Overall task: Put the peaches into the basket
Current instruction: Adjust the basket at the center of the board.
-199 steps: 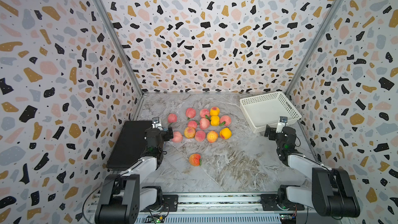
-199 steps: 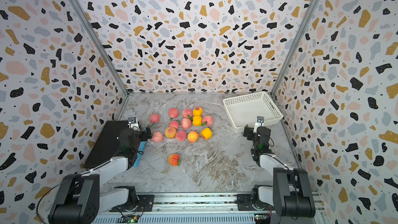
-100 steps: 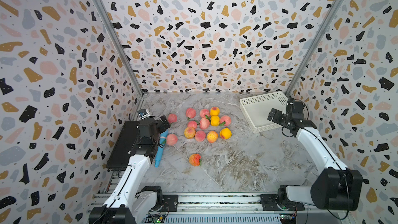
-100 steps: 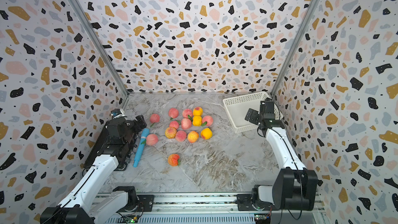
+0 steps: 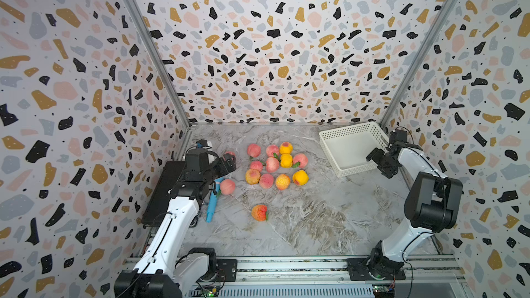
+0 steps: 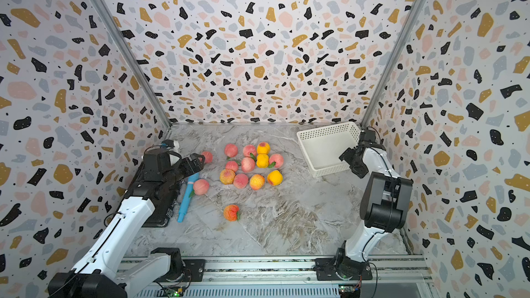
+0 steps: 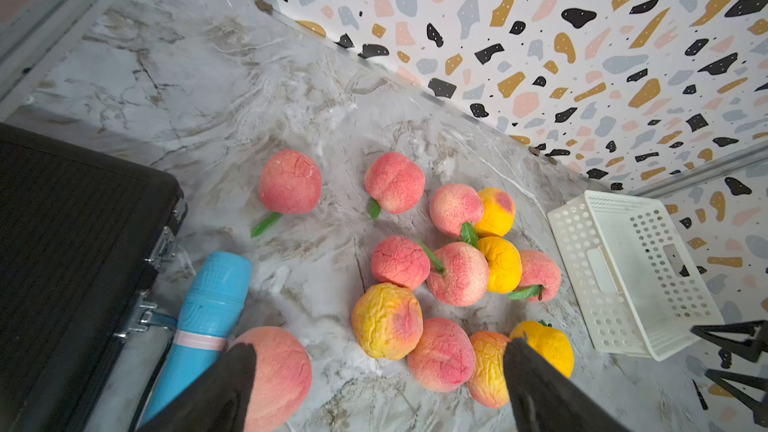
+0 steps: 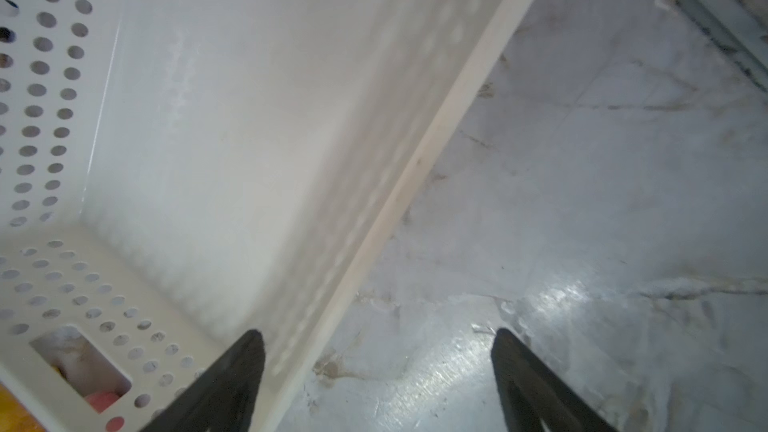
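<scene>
Overhead, my desk (image 5: 315, 225) is a grey, marble-veined slab enclosed by terrazzo-print walls (image 5: 258, 53). The peaches (image 5: 272, 164) are round and matt with crinkled skin, pink-red to yellow-orange, several bearing a small green leaf. All lie on the desk, outside the basket. Eleven are packed together just toward 12 o'clock of centre. An orange-red peach (image 5: 259, 212) lies alone at 6 o'clock of that cluster. A pink peach (image 5: 227, 187) lies at its 8 o'clock, just beside the blue tool (image 5: 211, 206). A half-hidden peach (image 6: 207, 156) sits at 9 o'clock, partly behind my left hand (image 5: 230, 162).

The tool is a slim cylinder with a ridged cap and a pale band. The black box (image 5: 162, 193), flat, ribbed on top and fitted with metal latches, lies shut at the desk's 9 o'clock edge. The basket (image 5: 348, 136), white rectangular plastic with perforated walls and a slot handle, sits in the 2 o'clock corner, its bare floor showing.

My left hand hangs over the desk, fingers apart, gripping nothing. My right hand (image 8: 377, 337) is likewise spread, straddling the basket's 4 o'clock wall, one finger inside and one outside; contact cannot be told.

A second ago both arms were folded low by the front rail. Since then the left has uncovered the blue tool and the right has swung to the basket.
</scene>
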